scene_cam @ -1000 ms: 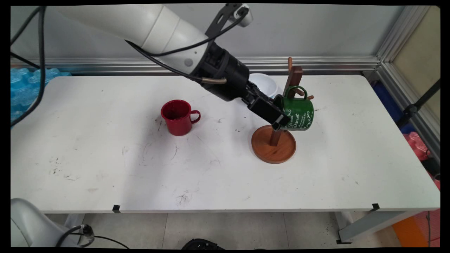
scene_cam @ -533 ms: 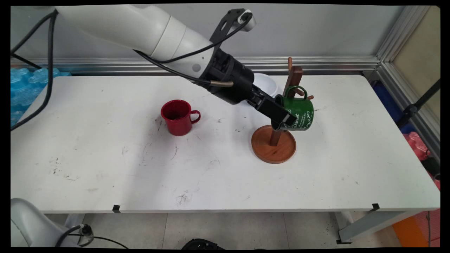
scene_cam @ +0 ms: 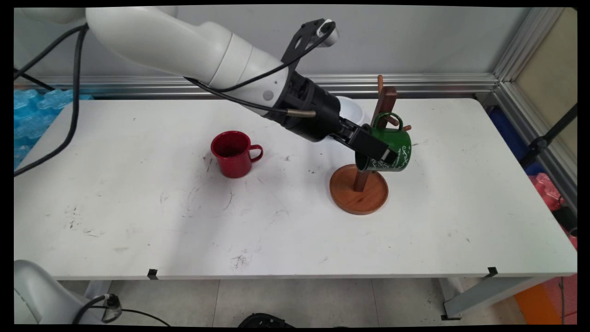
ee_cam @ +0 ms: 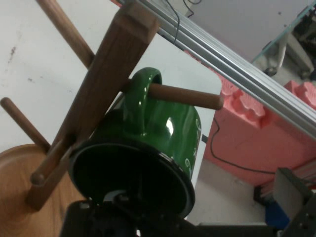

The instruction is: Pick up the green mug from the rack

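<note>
My fingers (scene_cam: 385,159) pinch the rim of the green mug (scene_cam: 392,148), right of centre frame, its handle looped over a peg of the wooden mug tree (scene_cam: 364,184) (red mug (scene_cam: 233,154) stands apart, left, on the desk (scene_cam: 138,216)).

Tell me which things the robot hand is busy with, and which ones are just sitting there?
Busy with: the gripper, the green mug whose handle is hooked over a peg, the wooden mug stand.

Just sitting there: the red mug, the white bowl behind the arm.
</note>
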`<state>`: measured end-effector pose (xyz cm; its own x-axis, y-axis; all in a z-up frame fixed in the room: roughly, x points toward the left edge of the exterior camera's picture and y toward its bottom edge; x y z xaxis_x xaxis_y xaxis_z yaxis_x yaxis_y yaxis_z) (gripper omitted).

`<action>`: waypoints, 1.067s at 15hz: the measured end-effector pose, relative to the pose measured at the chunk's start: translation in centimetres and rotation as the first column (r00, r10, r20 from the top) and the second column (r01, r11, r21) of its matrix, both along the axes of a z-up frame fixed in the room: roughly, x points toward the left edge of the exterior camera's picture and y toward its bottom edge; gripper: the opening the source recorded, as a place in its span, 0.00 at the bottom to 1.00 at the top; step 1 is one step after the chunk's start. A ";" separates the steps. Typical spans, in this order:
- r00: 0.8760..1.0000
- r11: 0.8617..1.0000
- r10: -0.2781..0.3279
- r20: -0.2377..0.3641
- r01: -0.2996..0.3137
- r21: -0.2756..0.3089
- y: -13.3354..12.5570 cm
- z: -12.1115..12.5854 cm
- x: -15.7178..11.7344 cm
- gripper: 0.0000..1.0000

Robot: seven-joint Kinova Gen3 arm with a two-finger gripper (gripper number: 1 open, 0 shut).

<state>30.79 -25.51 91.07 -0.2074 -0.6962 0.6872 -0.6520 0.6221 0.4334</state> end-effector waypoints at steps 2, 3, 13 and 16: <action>1.000 1.000 0.012 -0.016 -0.012 0.009 -0.1 -0.3 -0.3 1.00; 1.000 1.000 0.017 -0.022 -0.017 0.012 -0.2 -0.4 -0.4 1.00; 0.998 0.999 0.032 -0.057 -0.031 0.025 -0.5 -1.5 -1.5 0.00; 0.998 0.999 0.028 -0.059 -0.027 0.020 -0.6 -1.7 -1.7 0.00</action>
<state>29.08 -26.09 89.38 -0.1474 -0.7144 0.6840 -0.6413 0.5955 0.4838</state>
